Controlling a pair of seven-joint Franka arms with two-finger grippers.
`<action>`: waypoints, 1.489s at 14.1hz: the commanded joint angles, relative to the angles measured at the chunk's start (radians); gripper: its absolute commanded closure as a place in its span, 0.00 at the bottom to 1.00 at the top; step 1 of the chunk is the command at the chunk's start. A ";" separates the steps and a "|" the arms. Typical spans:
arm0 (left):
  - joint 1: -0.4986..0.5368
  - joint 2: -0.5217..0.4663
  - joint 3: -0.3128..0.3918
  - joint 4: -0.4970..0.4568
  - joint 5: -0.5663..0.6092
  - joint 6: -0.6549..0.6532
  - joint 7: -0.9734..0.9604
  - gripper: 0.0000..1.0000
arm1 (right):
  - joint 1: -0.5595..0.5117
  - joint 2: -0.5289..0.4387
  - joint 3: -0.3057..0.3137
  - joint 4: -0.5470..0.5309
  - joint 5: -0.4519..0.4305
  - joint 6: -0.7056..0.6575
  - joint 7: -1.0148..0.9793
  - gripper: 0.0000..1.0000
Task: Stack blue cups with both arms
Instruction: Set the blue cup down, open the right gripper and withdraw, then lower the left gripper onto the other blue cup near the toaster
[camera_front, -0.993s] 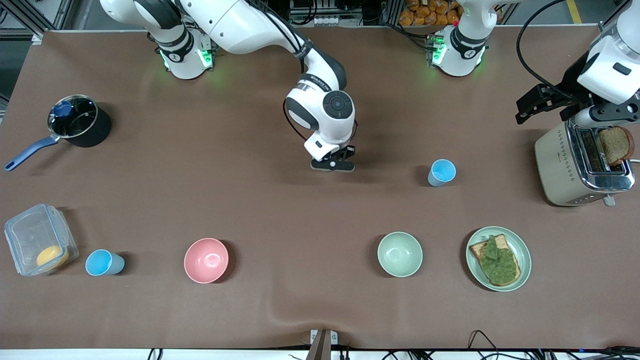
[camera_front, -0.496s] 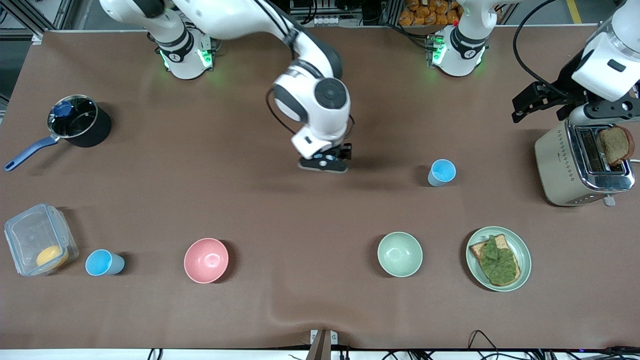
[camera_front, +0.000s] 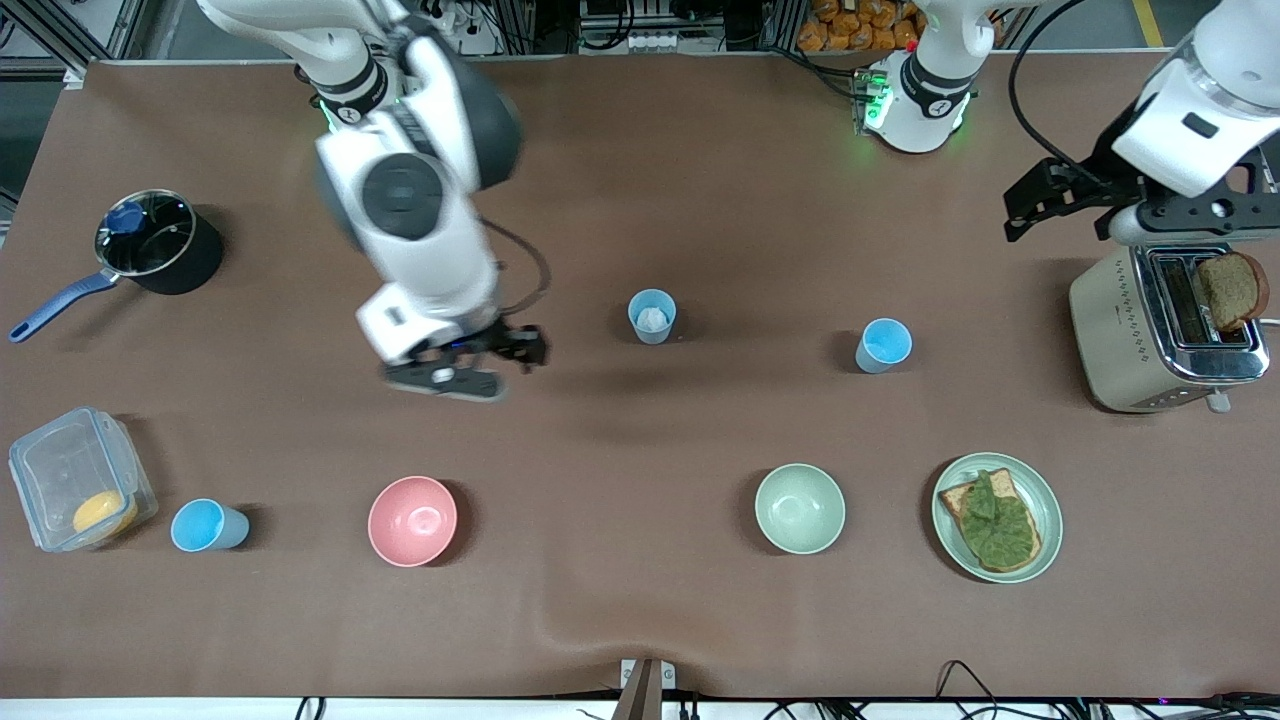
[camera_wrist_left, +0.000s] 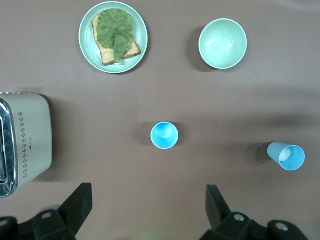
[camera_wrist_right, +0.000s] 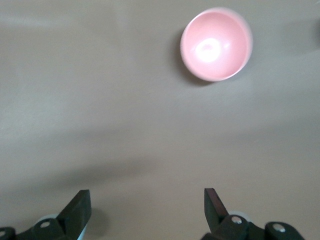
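Observation:
A dull grey-blue cup (camera_front: 652, 316) (camera_wrist_left: 286, 155) stands upright in the middle of the table. A sky-blue cup (camera_front: 884, 345) (camera_wrist_left: 164, 135) stands beside it, toward the left arm's end. A second sky-blue cup (camera_front: 207, 525) sits by the clear box at the right arm's end. My right gripper (camera_front: 468, 366) (camera_wrist_right: 147, 202) hangs open and empty over bare cloth between the grey-blue cup and the pink bowl (camera_front: 412, 520) (camera_wrist_right: 216, 44). My left gripper (camera_front: 1028, 210) (camera_wrist_left: 148, 200) hovers open and empty beside the toaster (camera_front: 1160, 330).
A pale green bowl (camera_front: 799, 508) and a plate (camera_front: 1040, 545) with toast and greens sit nearer the front camera. The toaster holds a bread slice (camera_front: 1230, 290). At the right arm's end stand a black pot (camera_front: 160, 245) and a clear box (camera_front: 80, 478).
The right gripper opened, left the grey-blue cup standing mid-table, and swung away toward the right arm's end. The left arm drifted slightly.

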 joint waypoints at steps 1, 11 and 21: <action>0.016 0.056 -0.005 0.020 0.003 -0.011 0.006 0.00 | -0.106 -0.118 0.022 -0.076 0.040 -0.030 -0.099 0.00; -0.010 0.207 -0.013 -0.001 0.176 0.048 -0.007 0.00 | -0.412 -0.381 0.016 -0.234 0.048 -0.093 -0.476 0.00; -0.004 0.248 -0.039 -0.345 0.086 0.522 0.009 0.00 | -0.565 -0.366 0.015 -0.100 0.160 -0.293 -0.737 0.00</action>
